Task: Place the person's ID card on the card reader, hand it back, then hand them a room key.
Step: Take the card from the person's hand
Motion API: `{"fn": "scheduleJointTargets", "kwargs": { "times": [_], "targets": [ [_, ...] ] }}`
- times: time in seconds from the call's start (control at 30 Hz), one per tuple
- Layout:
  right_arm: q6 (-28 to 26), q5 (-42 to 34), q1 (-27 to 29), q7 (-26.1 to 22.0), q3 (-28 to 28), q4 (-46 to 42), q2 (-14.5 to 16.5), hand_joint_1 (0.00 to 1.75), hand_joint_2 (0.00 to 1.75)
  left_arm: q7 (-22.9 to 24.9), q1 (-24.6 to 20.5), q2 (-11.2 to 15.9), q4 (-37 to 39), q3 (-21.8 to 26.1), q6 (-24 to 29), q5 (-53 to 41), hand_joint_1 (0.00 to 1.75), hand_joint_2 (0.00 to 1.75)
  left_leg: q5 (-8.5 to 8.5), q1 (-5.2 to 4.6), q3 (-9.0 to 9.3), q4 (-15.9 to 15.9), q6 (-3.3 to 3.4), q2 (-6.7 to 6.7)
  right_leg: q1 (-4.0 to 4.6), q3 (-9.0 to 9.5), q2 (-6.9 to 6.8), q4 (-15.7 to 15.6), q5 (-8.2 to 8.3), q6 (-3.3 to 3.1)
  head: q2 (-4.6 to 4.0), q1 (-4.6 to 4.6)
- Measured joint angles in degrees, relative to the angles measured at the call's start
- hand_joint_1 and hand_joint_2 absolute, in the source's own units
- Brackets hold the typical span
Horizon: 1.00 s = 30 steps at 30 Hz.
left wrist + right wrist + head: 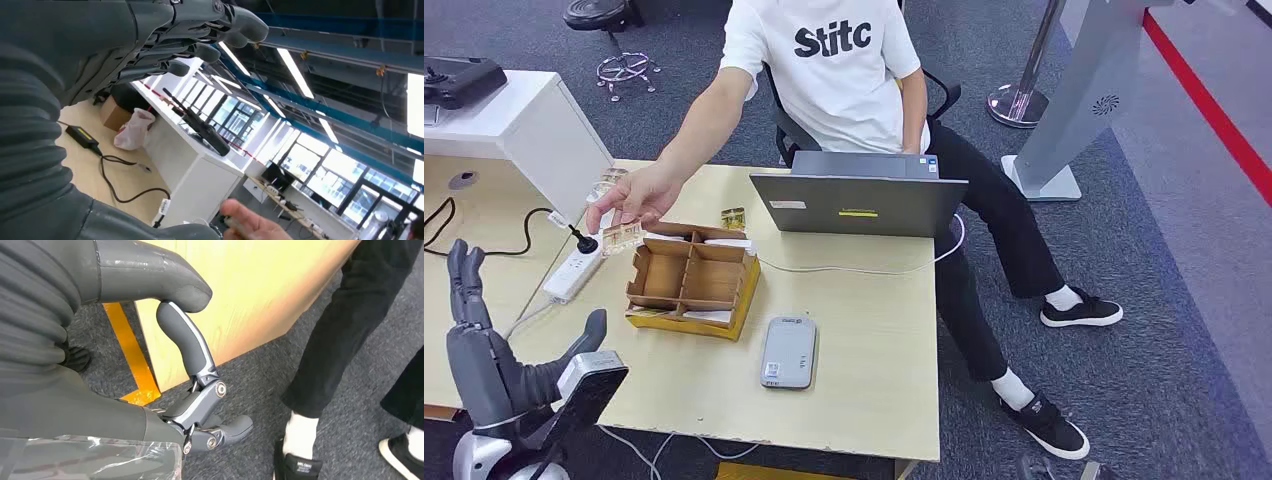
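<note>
A seated person reaches an arm across the table; their hand [632, 198] holds a small card [621, 237] by its top edge above the power strip. My left hand [486, 340] is raised at the table's near left corner with its fingers [200, 30] spread upward, holding nothing. It is a short way in front of the person's hand [250, 226]. The grey card reader [788, 352] lies flat on the table's near middle. White cards [724, 243] stand in a cardboard divider box [689, 280]. My right hand [200, 390] hangs below the table edge, fingers curled in on nothing.
A grey laptop [859, 195] stands open at the far side, with a white cable running off to the right. A white power strip [572, 272] lies left of the box. The person's legs [340, 325] and shoes are close to my right hand.
</note>
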Motion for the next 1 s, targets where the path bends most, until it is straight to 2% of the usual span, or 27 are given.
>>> {"fn": "scheduleJointTargets", "kwargs": {
  "times": [0.07,0.57,0.7,0.87,1.0],
  "targets": [
    [-0.02,0.09,-0.17,0.06,0.21,0.10,0.02,0.00,1.75,0.90,-0.93,0.61,0.95,-0.40,-0.38,-1.42,0.00,1.75,0.00,0.00,0.00,0.00,0.00,0.00,0.00,0.00,0.00,0.00,0.01,-0.01,0.00,0.01],
    [-0.46,1.13,-2.38,1.78,4.78,1.89,0.99,0.00,1.75,12.67,-15.93,9.58,18.21,-4.63,-4.99,-20.14,0.00,1.75,0.09,0.01,-0.01,0.00,-0.10,0.00,0.01,-0.02,0.02,0.06,0.05,-0.06,0.00,0.01],
    [-0.50,1.22,-2.85,2.30,6.25,2.34,1.25,0.00,1.75,15.86,-19.46,12.06,22.79,-5.48,-6.15,-25.14,1.71,1.75,0.11,0.02,-0.01,0.00,-0.10,0.01,0.01,-0.03,0.05,0.07,0.05,-0.06,0.00,0.01],
    [-0.57,1.16,-3.30,3.15,8.09,2.80,1.48,0.00,1.75,19.69,-23.12,14.83,27.49,-5.88,-7.47,-30.79,1.75,1.75,0.11,0.02,-0.02,0.00,-0.10,0.01,0.01,-0.05,0.06,0.08,0.06,-0.06,0.00,0.01],
    [-0.73,0.72,-3.45,3.49,9.14,3.08,1.50,0.00,1.75,21.34,-24.42,16.12,29.56,-6.04,-7.91,-32.99,1.75,1.75,0.11,0.03,-0.03,0.00,-0.10,0.00,0.01,-0.05,0.05,0.09,0.05,-0.06,0.00,0.02]
  ]
}}
